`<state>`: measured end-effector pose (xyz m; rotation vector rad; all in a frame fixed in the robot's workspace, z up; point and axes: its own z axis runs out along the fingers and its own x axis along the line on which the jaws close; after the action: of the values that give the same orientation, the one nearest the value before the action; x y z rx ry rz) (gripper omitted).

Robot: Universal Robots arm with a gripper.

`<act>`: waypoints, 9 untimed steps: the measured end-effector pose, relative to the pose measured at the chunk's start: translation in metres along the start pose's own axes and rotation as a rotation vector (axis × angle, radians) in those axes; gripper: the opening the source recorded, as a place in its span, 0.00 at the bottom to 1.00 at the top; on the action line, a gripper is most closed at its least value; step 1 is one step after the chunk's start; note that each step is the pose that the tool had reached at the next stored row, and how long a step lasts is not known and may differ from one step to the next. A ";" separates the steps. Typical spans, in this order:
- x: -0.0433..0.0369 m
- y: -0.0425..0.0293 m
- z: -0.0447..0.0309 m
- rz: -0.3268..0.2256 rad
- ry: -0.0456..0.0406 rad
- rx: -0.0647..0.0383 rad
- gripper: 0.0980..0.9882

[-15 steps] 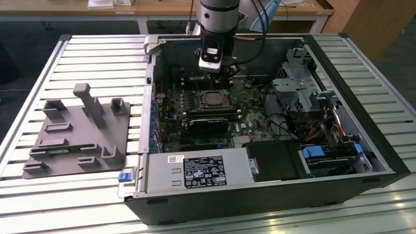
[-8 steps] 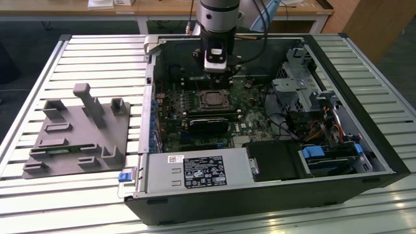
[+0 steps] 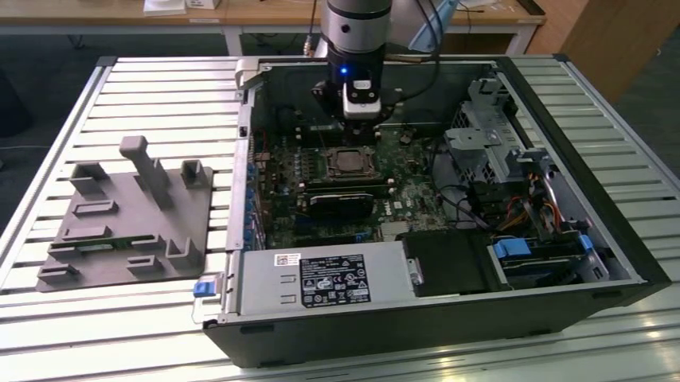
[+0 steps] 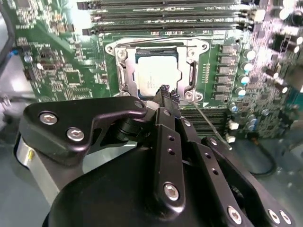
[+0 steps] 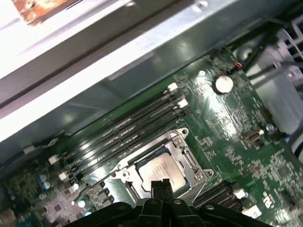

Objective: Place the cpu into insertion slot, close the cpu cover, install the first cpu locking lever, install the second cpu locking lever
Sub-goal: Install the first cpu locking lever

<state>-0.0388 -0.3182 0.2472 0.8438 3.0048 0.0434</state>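
Note:
The cpu (image 4: 150, 74) lies flat in the insertion slot (image 4: 124, 52) on the green motherboard, its silver-grey top showing. The silvery cpu cover (image 4: 193, 74) lies down around the chip, which shows through its window. My gripper (image 4: 165, 90) is shut with nothing between its fingers, its tips just over the chip's near edge. A thin metal locking lever (image 4: 210, 125) runs out from the socket corner beside the fingers; whether it is latched I cannot tell. In the first wrist view the fingertips (image 5: 155, 185) hang over the cpu (image 5: 161, 168). In the exterior view the gripper (image 3: 359, 127) hovers above the socket (image 3: 349, 161).
Long black memory slots (image 5: 128, 130) run beside the socket. A black card-like part (image 3: 345, 200) sits in front of it in the exterior view. The case wall (image 3: 244, 159), drive cages (image 3: 483, 147) and cables (image 3: 521, 211) hem the board in. A grey fixture tray (image 3: 127, 215) stands outside the case on the exterior view's left.

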 end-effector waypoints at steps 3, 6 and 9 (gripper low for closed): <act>0.0000 0.0000 0.0001 -0.054 0.0018 -0.001 0.01; 0.0000 0.0000 0.0001 -0.110 0.0036 -0.001 0.01; 0.0000 0.0000 0.0002 -0.164 0.0053 -0.002 0.01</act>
<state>-0.0389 -0.3182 0.2470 0.5955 3.0661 0.0458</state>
